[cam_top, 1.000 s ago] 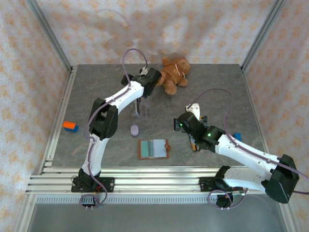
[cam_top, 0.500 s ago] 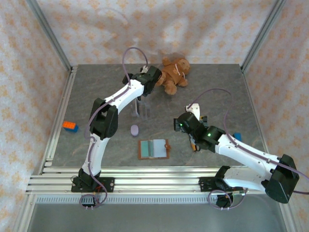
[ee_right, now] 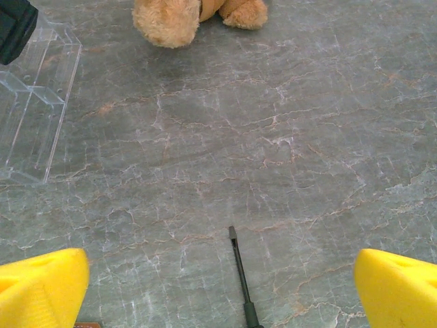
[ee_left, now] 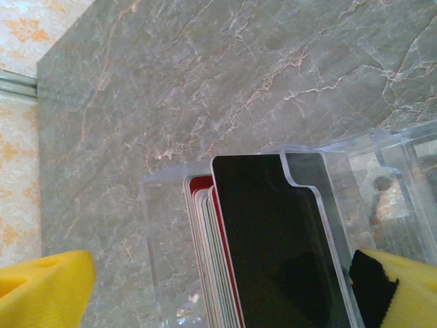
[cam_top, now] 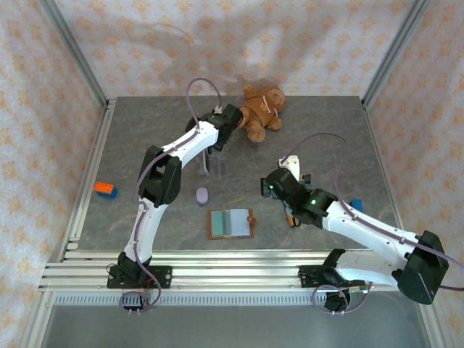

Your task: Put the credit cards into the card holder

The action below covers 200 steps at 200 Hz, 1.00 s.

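The left gripper (ee_left: 218, 290) stood with its jaws spread wide and nothing clasped. Its yellow fingers (ee_left: 42, 287) flanked a clear plastic stand (ee_left: 164, 239), and we could not tell whether the black pad on the other finger touched the stand's wall. Upright in that stand were the credit cards (ee_left: 273, 239), packed face to face. The front one was dark, nearly black and glossy, with a stepped notch at one upper corner. Behind it we saw a red edge and several pale ones. The right gripper (ee_right: 220, 290) was likewise released, with its jaws far apart over bare marbled tabletop (ee_right: 307, 137) and the tip of a thin screwdriver (ee_right: 239, 270) between them. Seen from above, the stand (cam_top: 214, 164) was near the middle of the table, with a teddy bear (cam_top: 261, 110) beyond it. The card holder (cam_top: 230, 223) lay open and flat nearer the arm bases, well apart from the cards. It had a brown leather rim, pale grey-green pockets and a small tab at its right edge. A small lilac object (cam_top: 202, 195) sat between the stand and the holder, and an orange and blue block (cam_top: 105, 190) lay far left.
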### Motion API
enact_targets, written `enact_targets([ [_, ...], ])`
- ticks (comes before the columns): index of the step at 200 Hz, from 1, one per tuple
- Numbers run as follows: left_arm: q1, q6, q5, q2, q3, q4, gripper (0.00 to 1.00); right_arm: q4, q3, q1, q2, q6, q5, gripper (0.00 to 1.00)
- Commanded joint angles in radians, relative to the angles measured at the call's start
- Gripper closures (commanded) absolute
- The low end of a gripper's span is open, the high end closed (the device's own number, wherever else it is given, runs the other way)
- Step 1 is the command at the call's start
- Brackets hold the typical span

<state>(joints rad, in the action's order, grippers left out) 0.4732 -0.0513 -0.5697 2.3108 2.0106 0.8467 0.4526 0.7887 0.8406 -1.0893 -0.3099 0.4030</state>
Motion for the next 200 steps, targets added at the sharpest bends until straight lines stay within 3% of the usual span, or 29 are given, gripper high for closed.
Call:
enact_targets([
  [1,-0.015,-0.036,-0.015,0.006,0.025,0.047,0.02,0.028,0.001,-0.005,-0.001,-0.008,0.025,0.01],
  [59,-0.016,-0.008,-0.062,-0.030,0.024,0.030,0.07,0.031,-0.001,-0.006,0.000,-0.011,0.025,0.01],
  [118,-0.016,-0.010,-0.099,-0.033,0.002,0.035,0.20,0.029,0.009,-0.005,-0.019,-0.011,0.017,0.01],
  [165,-0.029,-0.027,-0.097,-0.055,-0.037,0.013,0.23,0.031,0.020,-0.005,-0.032,-0.006,0.019,0.01],
  [200,-0.035,-0.044,-0.086,-0.053,-0.045,0.009,0.40,0.037,0.029,-0.005,-0.039,-0.007,0.016,0.01],
])
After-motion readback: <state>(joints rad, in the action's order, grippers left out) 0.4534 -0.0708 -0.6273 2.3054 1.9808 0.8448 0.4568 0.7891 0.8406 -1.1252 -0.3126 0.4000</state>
